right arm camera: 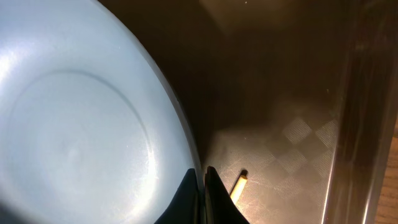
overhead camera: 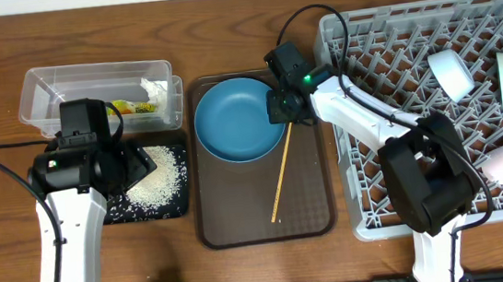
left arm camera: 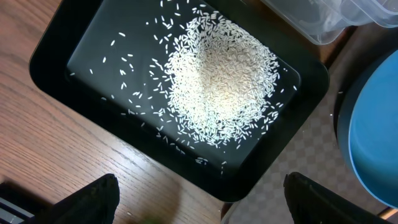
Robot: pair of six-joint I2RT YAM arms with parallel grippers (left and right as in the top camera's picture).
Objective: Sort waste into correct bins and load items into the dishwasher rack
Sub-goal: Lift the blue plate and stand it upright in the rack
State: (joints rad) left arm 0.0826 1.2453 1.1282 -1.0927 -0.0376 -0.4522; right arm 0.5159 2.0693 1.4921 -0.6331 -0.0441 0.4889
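Rice (left arm camera: 217,81) sits heaped in the black tray (left arm camera: 56,68) beneath your left gripper (left arm camera: 199,183), fingers spread wide, holding nothing. Further right, your right gripper (right arm camera: 202,177) is pinched tight on the blue plate (overhead camera: 236,119) rim, on the brown tray (overhead camera: 313,200), with the wooden stick (overhead camera: 281,180) alongside. Far right, three dishes lie in the rack (overhead camera: 356,214).

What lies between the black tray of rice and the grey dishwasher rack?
In the overhead view, the brown serving tray lies there, carrying the blue plate and the wooden stick.
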